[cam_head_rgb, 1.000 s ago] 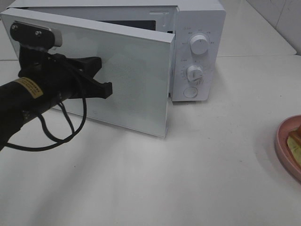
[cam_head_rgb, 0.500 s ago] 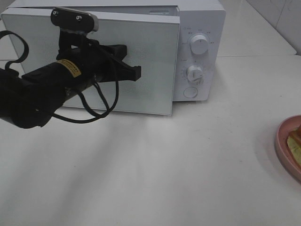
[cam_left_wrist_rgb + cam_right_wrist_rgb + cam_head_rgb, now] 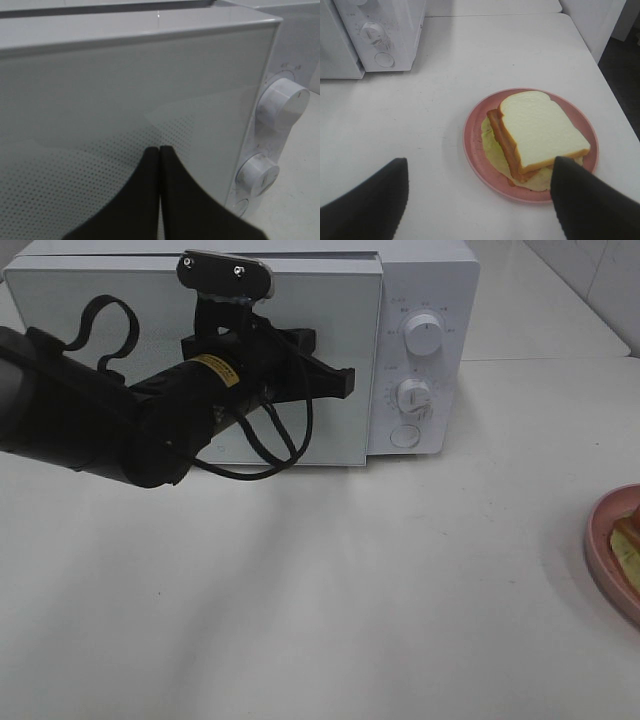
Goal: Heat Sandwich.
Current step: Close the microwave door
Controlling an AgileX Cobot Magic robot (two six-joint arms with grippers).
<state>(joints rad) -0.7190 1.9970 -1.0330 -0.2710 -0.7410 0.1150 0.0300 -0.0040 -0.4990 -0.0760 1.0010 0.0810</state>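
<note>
The sandwich [image 3: 540, 130], white bread over reddish and pale yellow-green layers, lies on a round pink plate [image 3: 475, 145]; in the high view only its edge [image 3: 630, 545] shows at the far right. My right gripper [image 3: 477, 162] hovers open above the plate, holding nothing. The white microwave [image 3: 425, 300] stands at the back, its door [image 3: 330, 320] flush or almost flush with the front. My left gripper [image 3: 348, 382] is shut, fingertips [image 3: 150, 155] against the door's right half.
Two knobs [image 3: 425, 335] and a round button [image 3: 404, 436] sit on the microwave's right panel. The pink plate [image 3: 605, 540] lies at the table's right edge. A black cable [image 3: 270, 455] loops under the left arm.
The microwave door has swung from partly open to flush or nearly flush, with my shut left gripper moving right and back against it. The plate and sandwich have not moved.
</note>
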